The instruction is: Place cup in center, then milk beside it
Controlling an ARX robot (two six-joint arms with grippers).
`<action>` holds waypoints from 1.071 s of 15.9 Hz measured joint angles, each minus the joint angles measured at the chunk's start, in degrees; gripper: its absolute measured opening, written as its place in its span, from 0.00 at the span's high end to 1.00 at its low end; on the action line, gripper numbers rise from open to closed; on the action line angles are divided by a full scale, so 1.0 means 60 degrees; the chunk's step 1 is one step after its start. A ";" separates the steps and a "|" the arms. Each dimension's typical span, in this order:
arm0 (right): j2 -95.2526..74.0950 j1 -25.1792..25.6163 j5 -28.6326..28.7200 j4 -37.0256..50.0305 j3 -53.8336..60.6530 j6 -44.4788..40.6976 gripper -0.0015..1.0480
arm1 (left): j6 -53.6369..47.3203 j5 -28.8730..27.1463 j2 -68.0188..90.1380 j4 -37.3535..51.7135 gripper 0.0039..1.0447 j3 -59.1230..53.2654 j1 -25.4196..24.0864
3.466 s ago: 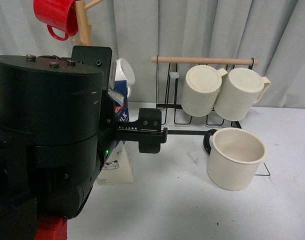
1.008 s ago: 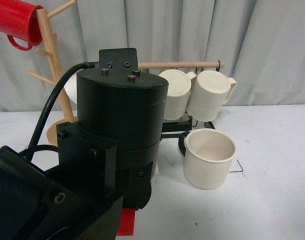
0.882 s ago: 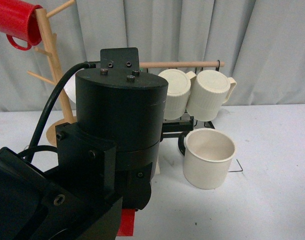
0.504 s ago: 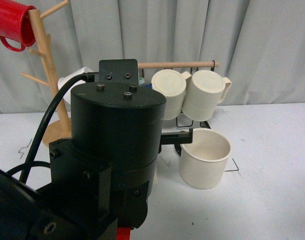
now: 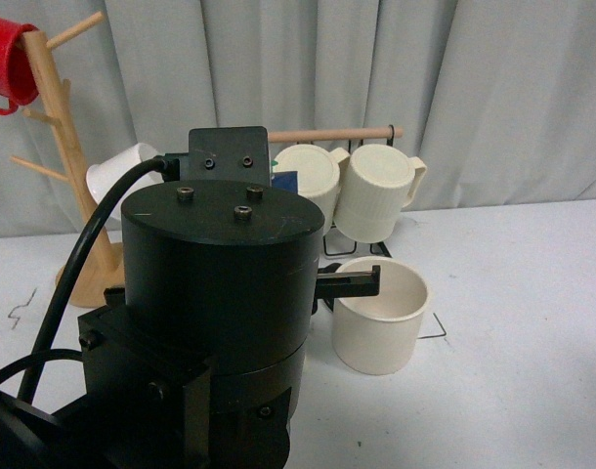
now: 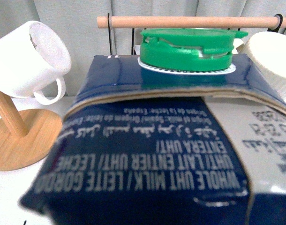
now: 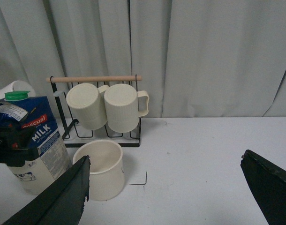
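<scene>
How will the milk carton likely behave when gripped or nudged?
The milk carton is tall with a small base, so a high push would probably tip it. Its paperboard walls likely dent if squeezed hard. The green cap looks shut, so spilling seems unlikely.

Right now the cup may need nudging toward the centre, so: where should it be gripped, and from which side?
Grip the cup by its wall at the rim, on the side away from the milk carton, with the open right pincer coming from above, one jaw inside. The cup stands upright with its mouth open and looks too wide to span, and the carton crowds its other side.
</scene>
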State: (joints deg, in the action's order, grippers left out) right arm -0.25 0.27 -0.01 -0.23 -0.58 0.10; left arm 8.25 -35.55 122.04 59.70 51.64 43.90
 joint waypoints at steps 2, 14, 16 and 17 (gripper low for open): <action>0.0000 0.0000 0.0000 0.0000 0.0000 0.0000 0.06 | -0.0208 0.0033 0.0007 0.0044 0.54 0.0000 0.0033; 0.0000 0.0000 0.0000 0.0004 0.0000 0.0000 0.06 | -0.0379 0.0539 -0.0091 -0.0230 0.06 -0.0211 0.0058; 0.0000 0.0000 -0.0004 0.0000 0.0000 0.0000 0.06 | -0.0321 0.0656 -0.0321 -0.0404 0.06 -0.0386 0.0109; 0.0000 0.0000 0.0000 0.0004 0.0000 0.0000 0.06 | -0.0164 0.0801 -0.0503 -0.0474 0.06 -0.0510 0.0131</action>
State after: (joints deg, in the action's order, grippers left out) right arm -0.25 0.27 -0.01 -0.21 -0.58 0.10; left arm 7.27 -30.74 119.02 56.86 48.58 44.69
